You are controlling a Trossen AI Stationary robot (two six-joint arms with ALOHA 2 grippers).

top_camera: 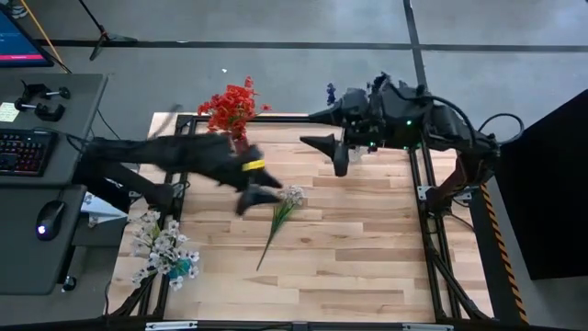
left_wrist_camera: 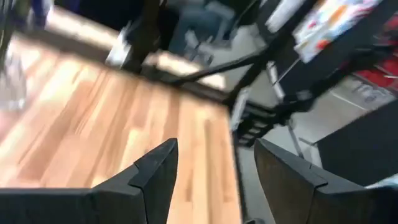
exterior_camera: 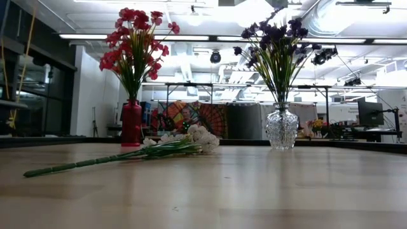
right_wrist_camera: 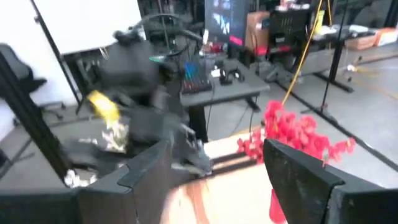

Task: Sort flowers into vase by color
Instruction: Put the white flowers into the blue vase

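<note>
Item: white flower sprig (top_camera: 283, 213), lying flat mid-table, blossoms by left gripper (top_camera: 250, 198), jaws part open, nothing held. Right gripper (top_camera: 333, 153) at far edge, part open, empty. We log red flowers (exterior_camera: 135, 46) in red vase (exterior_camera: 131, 123), purple flowers (exterior_camera: 275, 44) in glass vase (exterior_camera: 282, 129).

A light wooden desk (top_camera: 367, 248) is filling the middle of the high view. To one side, a grey side table (top_camera: 37, 184) is carrying a black keyboard (top_camera: 23, 152) and a computer mouse (top_camera: 48, 219). A monitor (top_camera: 20, 35) is glowing at the corner.
</note>
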